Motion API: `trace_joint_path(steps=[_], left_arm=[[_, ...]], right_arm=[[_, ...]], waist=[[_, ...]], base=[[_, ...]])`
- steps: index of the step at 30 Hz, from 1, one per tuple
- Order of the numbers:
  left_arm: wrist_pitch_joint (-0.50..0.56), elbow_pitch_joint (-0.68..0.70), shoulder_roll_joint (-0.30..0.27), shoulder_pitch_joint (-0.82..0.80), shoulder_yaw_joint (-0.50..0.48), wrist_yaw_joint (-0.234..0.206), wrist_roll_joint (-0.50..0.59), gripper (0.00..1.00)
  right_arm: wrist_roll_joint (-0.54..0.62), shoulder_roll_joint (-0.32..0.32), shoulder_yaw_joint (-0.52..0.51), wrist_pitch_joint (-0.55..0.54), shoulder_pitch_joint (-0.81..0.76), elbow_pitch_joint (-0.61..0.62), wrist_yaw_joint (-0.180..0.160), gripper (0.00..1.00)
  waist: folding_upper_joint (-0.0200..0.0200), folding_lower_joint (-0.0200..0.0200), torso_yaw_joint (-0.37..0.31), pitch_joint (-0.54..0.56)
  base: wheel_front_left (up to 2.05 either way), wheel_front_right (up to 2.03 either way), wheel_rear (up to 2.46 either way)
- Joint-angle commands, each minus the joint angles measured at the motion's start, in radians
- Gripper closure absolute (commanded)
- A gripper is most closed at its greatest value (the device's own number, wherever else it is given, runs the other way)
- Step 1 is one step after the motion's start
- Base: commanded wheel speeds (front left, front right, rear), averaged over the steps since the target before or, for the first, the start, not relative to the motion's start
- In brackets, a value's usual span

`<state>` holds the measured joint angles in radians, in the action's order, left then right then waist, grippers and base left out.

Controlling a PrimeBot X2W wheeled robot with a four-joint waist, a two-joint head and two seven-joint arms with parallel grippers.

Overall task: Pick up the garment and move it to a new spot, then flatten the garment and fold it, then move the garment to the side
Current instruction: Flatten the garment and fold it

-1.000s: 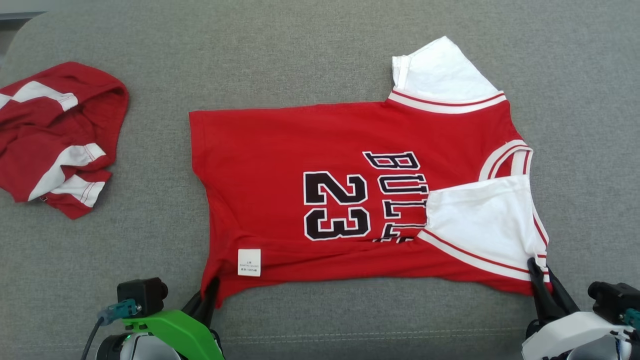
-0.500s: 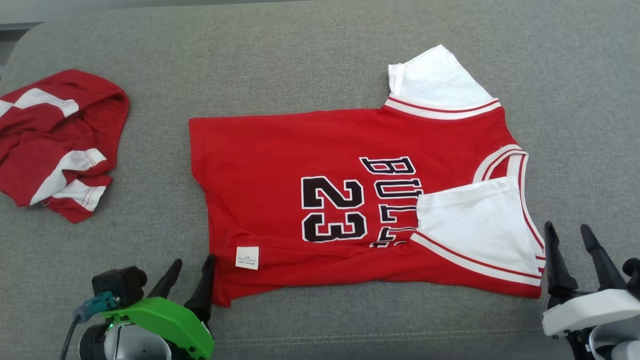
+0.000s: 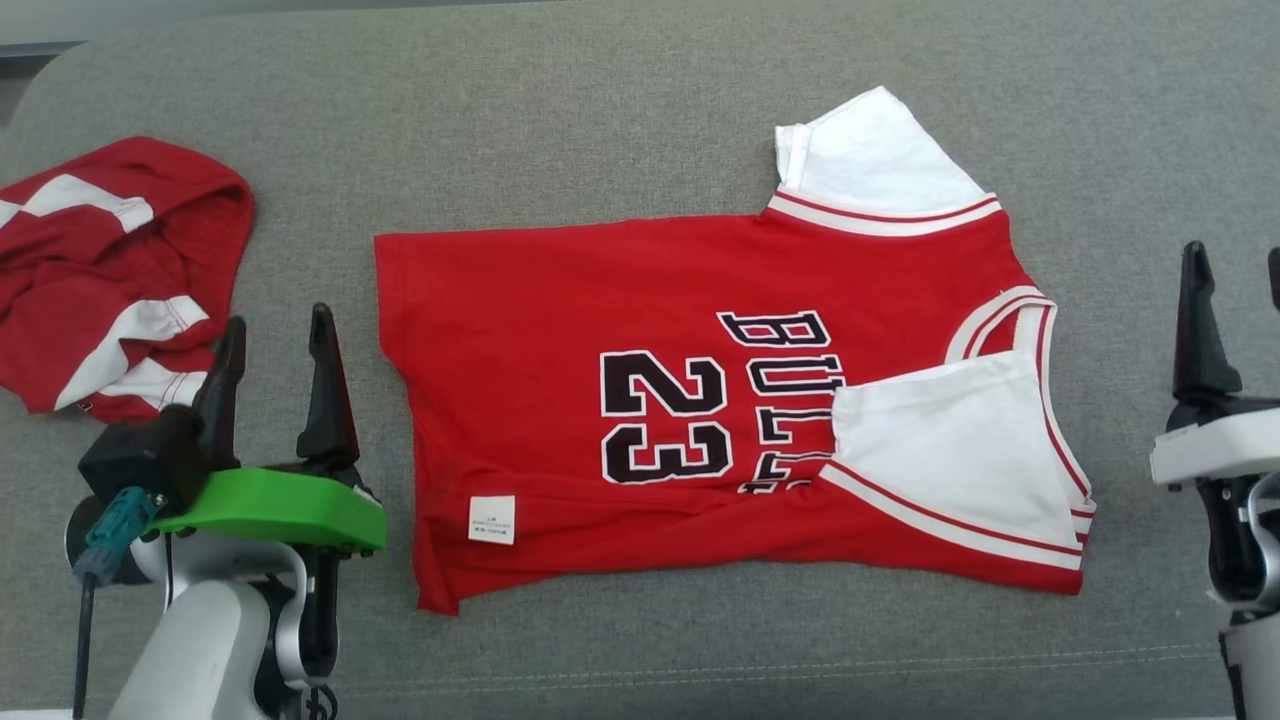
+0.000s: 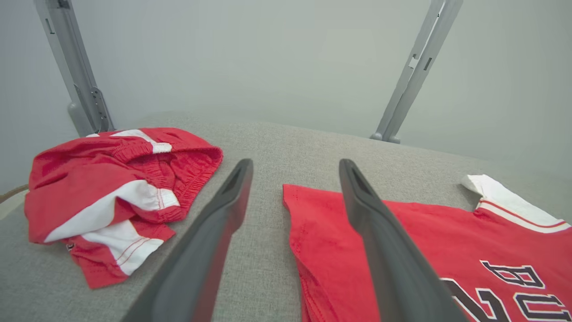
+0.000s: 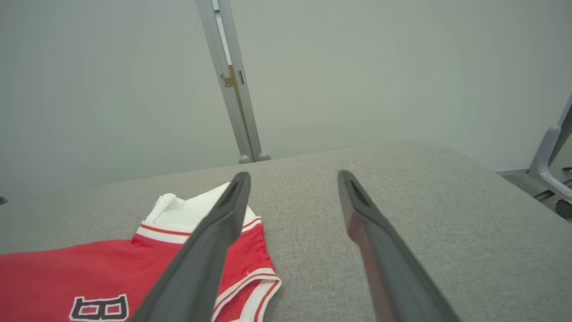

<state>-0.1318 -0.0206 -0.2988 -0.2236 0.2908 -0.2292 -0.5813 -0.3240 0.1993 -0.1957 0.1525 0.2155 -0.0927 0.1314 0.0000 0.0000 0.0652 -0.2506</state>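
**Both end effectors open, jersey flat on bench**

You're looking at the jersey (image 3: 700,400) lying print-up mid-bench (image 3: 600,120), one white sleeve (image 3: 950,450) folding over the lettering. Left end effector (image 3: 278,320) is hovering just beside its hem, fingers spread, holding nothing. Right end effector (image 3: 1235,252) is sitting off the collar end, also spread and empty. Shorts (image 3: 110,270) are lying crumpled far left.

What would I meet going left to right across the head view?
crumpled red-and-white shorts → left pincer, open → red number 23 jersey laid flat → right pincer, open, at the frame's right edge
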Motion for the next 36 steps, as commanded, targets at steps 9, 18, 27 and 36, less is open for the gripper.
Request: trace_joint_path(steps=[9, 18, 27, 36], left_arm=[[-0.026, -0.072, 0.019, -0.174, 0.037, 0.038, 0.042, 0.00], [0.086, -0.225, 0.043, -0.349, 0.100, 0.145, -0.007, 0.00], [0.195, -0.393, 0.076, -0.497, 0.139, 0.226, -0.051, 0.00], [0.232, -0.574, 0.126, -0.638, 0.142, 0.295, -0.104, 0.00]], right_arm=[[-0.027, 0.092, 0.034, -0.015, 0.230, -0.141, -0.001, 0.00], [-0.066, 0.200, 0.186, -0.094, 0.475, -0.309, -0.001, 0.00], [-0.107, 0.271, 0.357, -0.184, 0.682, -0.442, -0.001, 0.00], [-0.145, 0.311, 0.531, -0.269, 0.852, -0.575, -0.001, 0.00]], waist=[[0.0000, 0.0000, 0.023, -0.079], [0.0000, 0.0000, 0.069, -0.180], [0.0000, 0.0000, 0.117, -0.265], [0.0000, 0.0000, 0.165, -0.341]], base=[[0.00, 0.00, 0.00], [0.00, 0.00, 0.00], [0.00, 0.00, 0.00], [0.00, 0.00, 0.00]])
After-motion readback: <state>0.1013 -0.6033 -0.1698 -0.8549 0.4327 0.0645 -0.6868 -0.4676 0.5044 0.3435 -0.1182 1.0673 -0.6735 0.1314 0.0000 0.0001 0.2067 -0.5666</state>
